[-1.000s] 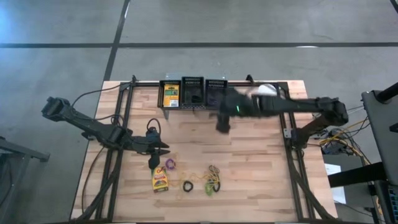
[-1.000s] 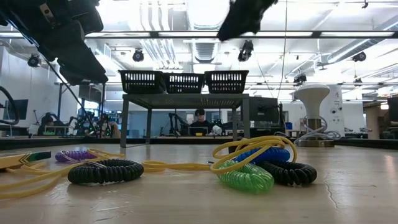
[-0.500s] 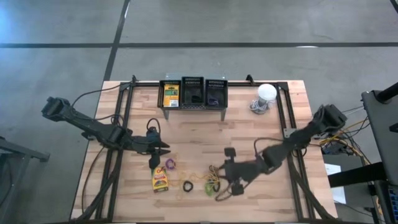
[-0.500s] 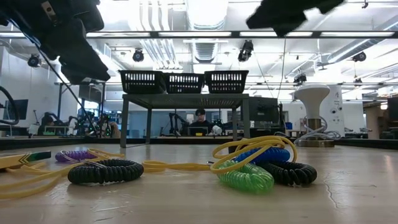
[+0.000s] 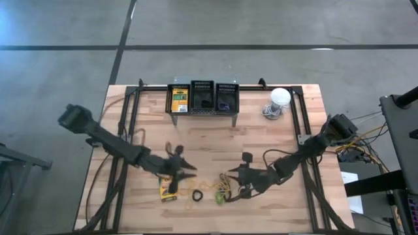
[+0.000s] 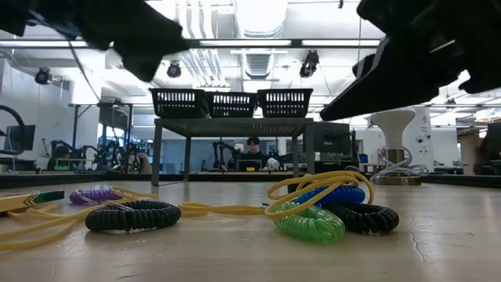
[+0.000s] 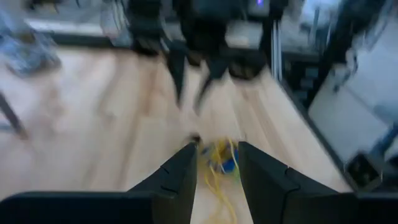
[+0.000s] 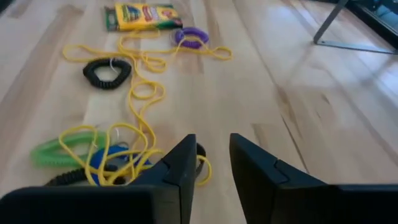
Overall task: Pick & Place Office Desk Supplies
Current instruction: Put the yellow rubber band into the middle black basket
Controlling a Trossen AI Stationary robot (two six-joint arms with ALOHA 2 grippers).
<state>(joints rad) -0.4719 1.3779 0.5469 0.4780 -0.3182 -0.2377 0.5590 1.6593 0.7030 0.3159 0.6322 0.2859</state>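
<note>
My right gripper [image 8: 208, 163] hangs low over the wooden table [image 5: 274, 140], fingers parted with a narrow gap, holding nothing. Directly ahead of the tips lies the tangle of yellow elastic cord with green, blue and black coiled bands [image 8: 112, 155], just beside them. In the high view the heap [image 5: 223, 189] is on the left-arm side of this gripper, so my reach runs along the table's width. Black coil ring [image 8: 107, 71], purple coil band [image 8: 191, 37] and yellow-green crayon box [image 8: 142, 15] sit farther on. My left gripper [image 5: 181, 168] hovers by the box [image 5: 168, 190], fingers apart, empty. I judge my right nearer the tangle.
</note>
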